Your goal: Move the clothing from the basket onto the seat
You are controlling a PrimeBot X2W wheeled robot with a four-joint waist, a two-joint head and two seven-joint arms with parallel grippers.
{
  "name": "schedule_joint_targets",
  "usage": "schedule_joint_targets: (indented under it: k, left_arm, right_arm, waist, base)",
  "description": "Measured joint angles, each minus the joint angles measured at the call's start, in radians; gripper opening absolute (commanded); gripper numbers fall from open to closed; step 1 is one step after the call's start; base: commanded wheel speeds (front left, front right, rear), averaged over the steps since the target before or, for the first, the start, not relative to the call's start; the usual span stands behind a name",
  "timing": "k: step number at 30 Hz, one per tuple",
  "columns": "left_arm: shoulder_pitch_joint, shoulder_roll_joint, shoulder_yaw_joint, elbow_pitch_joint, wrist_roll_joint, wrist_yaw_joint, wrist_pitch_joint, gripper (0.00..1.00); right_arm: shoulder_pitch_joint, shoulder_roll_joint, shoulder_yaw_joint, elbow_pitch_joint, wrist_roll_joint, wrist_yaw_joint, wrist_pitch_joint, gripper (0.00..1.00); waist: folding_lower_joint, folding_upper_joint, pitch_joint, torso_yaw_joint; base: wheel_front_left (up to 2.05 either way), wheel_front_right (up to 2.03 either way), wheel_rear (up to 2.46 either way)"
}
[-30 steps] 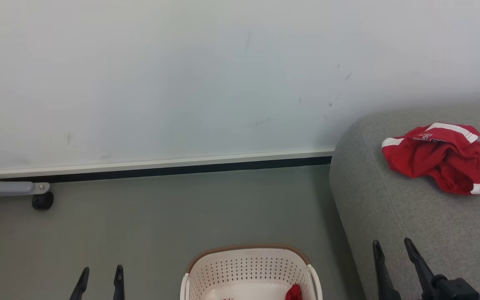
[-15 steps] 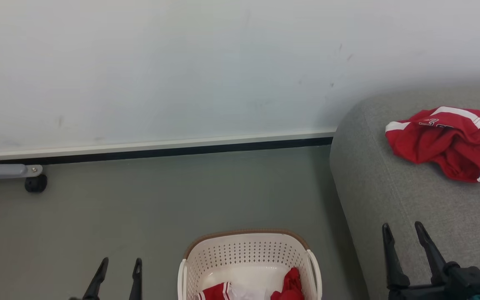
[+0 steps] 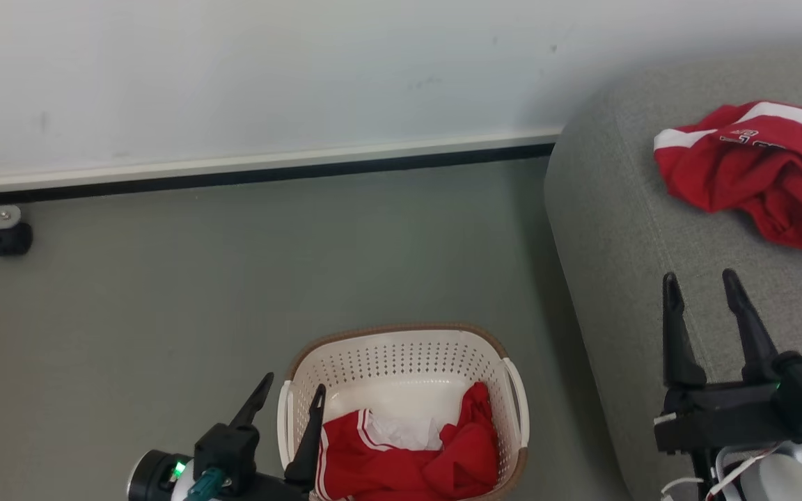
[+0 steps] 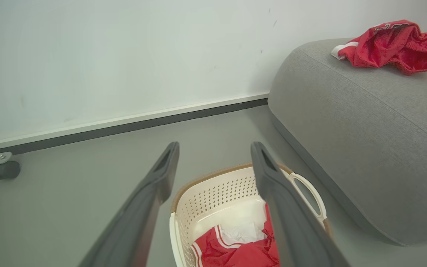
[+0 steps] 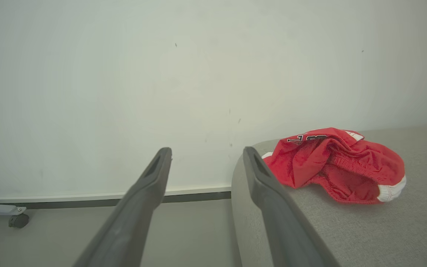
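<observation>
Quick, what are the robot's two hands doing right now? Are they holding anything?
Left gripper: open, holding nothing, by the basket.
Right gripper: open, holding nothing, over the sofa.

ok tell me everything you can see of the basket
The basket is small, cream-white, plastic-looking, with perforated walls, a brown rim and a loop handle on each side. It stands upright on the grey floor, beside the sofa but apart from it. Crumpled red clothing with white stripes lies inside. The open left gripper is at its left rim; contact is unclear.
</observation>
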Motion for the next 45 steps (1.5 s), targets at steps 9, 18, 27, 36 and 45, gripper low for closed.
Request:
schedule_joint_targets:
  k: [9, 18, 27, 36, 45]
  left_arm:
    - [-0.112, -0.056, -0.065, 0.087, 0.025, -0.026, 0.046, 1.0]
    - [-0.208, -0.071, -0.129, 0.156, 0.069, -0.062, 0.088, 1.0]
    - [-0.291, -0.084, -0.178, 0.209, 0.094, -0.097, 0.111, 1.0]
    - [-0.368, -0.094, -0.237, 0.241, 0.133, -0.124, 0.133, 1.0]
    - [-0.466, -0.099, -0.307, 0.276, 0.16, -0.158, 0.17, 1.0]
  right_arm:
    - [-0.162, -0.004, -0.012, -0.015, 0.0, 0.001, 0.009, 1.0]
    - [-0.302, -0.02, -0.023, -0.012, -0.002, 0.013, 0.018, 1.0]
    - [-0.389, -0.023, -0.02, 0.015, -0.006, 0.032, 0.027, 1.0]
    - [-0.488, -0.005, -0.007, 0.022, -0.006, 0.042, 0.026, 1.0]
    - [-0.594, 0.005, 0.008, 0.022, -0.008, 0.056, 0.026, 1.0]
  waist:
    - [0.0001, 0.0, 0.114, -0.037]
    - [0.0, 0.0001, 0.233, -0.066]
    - [0.0, 0.0001, 0.353, -0.084]
    - [-0.0001, 0.0002, 0.459, -0.096]
    - [-0.0001, 0.0002, 0.591, -0.11]
  base:
    - [0.0, 0.0, 0.0]
    - [0.0, 0.0, 0.0]
    - [0.0, 0.0, 0.0]
    - [0.0, 0.0, 0.0]
    - [0.0, 0.0, 0.0]
